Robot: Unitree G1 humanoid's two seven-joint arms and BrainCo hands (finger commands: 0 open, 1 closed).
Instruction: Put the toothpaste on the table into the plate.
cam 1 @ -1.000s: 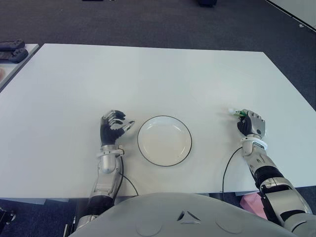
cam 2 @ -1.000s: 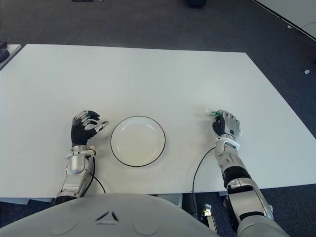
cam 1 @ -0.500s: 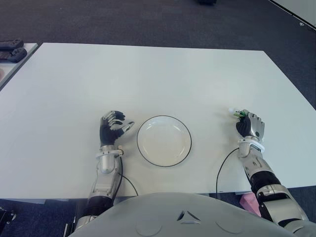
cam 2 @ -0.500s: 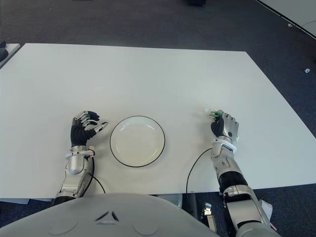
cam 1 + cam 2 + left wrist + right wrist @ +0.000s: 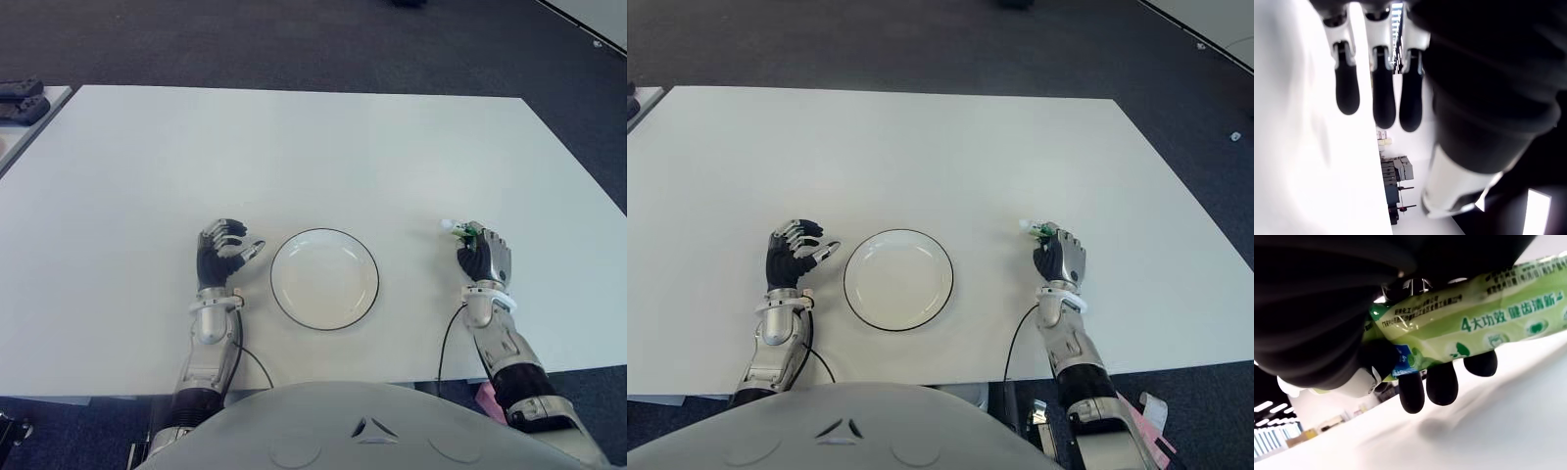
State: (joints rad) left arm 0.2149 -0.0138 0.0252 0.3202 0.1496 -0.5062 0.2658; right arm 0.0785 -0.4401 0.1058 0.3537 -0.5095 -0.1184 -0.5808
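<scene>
So the pickup part looks done: the right hand (image 5: 482, 257) has its fingers wrapped around the toothpaste (image 5: 1469, 328), a green tube, and the right wrist view shows it clamped against the palm with the fingertips (image 5: 1442, 384) curling underneath. From the head camera you only see the white cap end poking out past the knuckles on the far side. I'd say the tube is off the desk (image 5: 313, 147), since the wrist view shows a shadow under the hand, but it's not very high. What's left is basically everything after the grab: the hand is well to the right of the plate (image 5: 324, 278), which has nothing in it, so it needs to carry the tube across toward the robot's left, get over the plate and let go. The left hand (image 5: 223, 253) is just beside the plate on its left side, fingers loosely curled and holding nothing, not doing anything for this job. Roughly a third of the way through, I'd guess.
</scene>
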